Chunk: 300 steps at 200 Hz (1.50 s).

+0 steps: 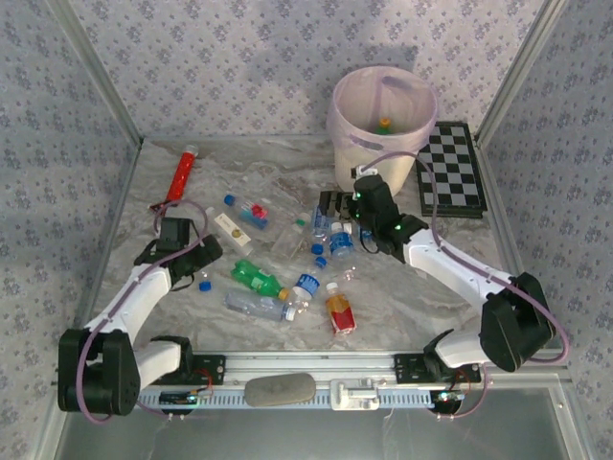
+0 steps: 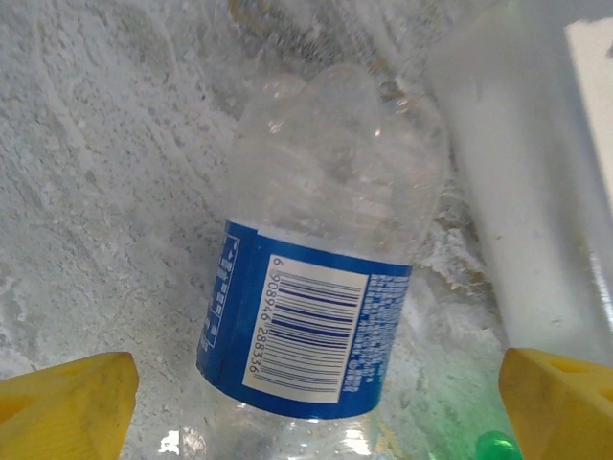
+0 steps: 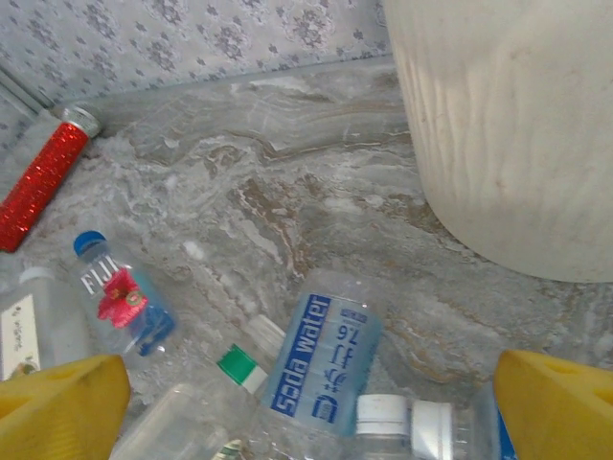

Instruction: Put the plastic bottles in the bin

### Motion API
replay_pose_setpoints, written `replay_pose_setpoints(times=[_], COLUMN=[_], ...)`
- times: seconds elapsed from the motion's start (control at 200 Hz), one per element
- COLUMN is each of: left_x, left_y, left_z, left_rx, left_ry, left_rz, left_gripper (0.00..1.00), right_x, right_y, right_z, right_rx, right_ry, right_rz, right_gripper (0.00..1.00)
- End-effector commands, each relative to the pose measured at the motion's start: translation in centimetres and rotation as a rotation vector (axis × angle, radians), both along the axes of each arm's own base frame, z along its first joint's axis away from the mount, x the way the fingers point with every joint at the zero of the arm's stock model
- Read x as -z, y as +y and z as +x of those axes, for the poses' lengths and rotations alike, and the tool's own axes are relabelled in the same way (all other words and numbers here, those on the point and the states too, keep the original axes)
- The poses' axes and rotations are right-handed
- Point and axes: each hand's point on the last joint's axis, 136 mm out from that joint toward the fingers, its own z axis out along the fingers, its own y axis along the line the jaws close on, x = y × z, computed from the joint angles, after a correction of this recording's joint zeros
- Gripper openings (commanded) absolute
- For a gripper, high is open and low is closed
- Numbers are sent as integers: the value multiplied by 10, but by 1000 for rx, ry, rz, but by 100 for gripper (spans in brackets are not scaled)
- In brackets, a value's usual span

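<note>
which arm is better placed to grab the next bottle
Left, probably: the left gripper is open with a blue-labelled bottle centred close between its fingertips. The right gripper is open too, beside the bin, but sits higher over several crowded bottles.

Pale lilac floral-print walls (image 1: pixel 239 57) close in the grey-white marbled bench (image 1: pixel 220 158) at 9, 12 and 3 o'clock. Silvery frame posts (image 1: pixel 96 69) slant up the corners. A brighter patch lights the 12 o'clock wall.
</note>
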Motion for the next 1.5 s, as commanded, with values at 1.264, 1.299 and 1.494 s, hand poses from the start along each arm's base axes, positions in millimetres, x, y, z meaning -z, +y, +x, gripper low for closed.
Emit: replay_pose_setpoints(times=[1.264,1.299,1.494], left_x=[-52,-67,-144], left_y=[-21,-27,-79], left_z=[26,29,38], left_rx=[119,144,382], left_ry=[-246,-302,-537], left_rz=[-12,-26,-88], left_gripper=[45,44,43], right_x=[-22,-23,-41], right_y=[29,33,64], right_z=[12,11,5], right_rx=[-62,-86,-244], right_ry=[-65,-70,-97], right_rz=[105,110,208], right_gripper=[99,99,99])
